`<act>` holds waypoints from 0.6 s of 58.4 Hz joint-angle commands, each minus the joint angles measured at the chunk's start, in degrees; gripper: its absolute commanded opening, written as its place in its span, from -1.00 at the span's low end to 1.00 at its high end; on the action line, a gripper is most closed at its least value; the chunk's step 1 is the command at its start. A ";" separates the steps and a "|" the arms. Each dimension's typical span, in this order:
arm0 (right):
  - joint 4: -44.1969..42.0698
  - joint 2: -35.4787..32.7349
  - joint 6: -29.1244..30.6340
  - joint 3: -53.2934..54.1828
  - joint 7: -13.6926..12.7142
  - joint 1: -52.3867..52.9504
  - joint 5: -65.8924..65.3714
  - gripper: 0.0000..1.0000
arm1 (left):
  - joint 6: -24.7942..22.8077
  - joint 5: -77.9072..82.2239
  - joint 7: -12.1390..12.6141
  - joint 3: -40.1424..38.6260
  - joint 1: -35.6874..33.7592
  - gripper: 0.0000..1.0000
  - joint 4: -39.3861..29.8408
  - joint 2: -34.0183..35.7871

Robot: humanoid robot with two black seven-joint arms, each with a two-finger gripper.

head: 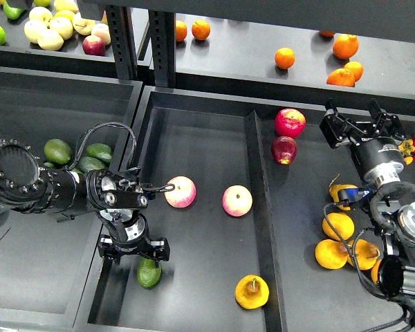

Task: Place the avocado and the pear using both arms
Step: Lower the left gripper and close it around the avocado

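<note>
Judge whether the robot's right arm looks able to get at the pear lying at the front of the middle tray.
Probably yes. The pear lies alone in open tray floor, nothing over it. The right gripper is raised well behind it, though, across the tray divider, so it must travel to the front and left.

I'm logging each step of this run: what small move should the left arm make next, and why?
Probably lift the open left claw away: the avocado already lies low on the middle tray, with the pear resting nearby.

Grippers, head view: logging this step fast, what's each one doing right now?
Left gripper: pointing down over the avocado, fingers either side of its top; open, not gripping.
Right gripper: open, holding nothing, over the back of the right tray.
</note>
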 commanded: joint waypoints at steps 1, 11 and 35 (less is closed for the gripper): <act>0.00 0.00 0.00 0.00 0.00 0.00 0.00 0.99 | -0.01 0.02 0.00 -0.60 0.48 0.95 0.04 0.00; 0.00 0.00 0.00 0.00 0.00 -0.09 0.00 0.99 | -0.01 0.02 0.00 -0.69 1.27 0.88 0.04 0.00; 0.00 0.00 0.00 -0.09 0.00 -0.09 0.00 0.99 | -0.01 -0.16 0.00 -2.71 2.59 0.26 2.67 0.00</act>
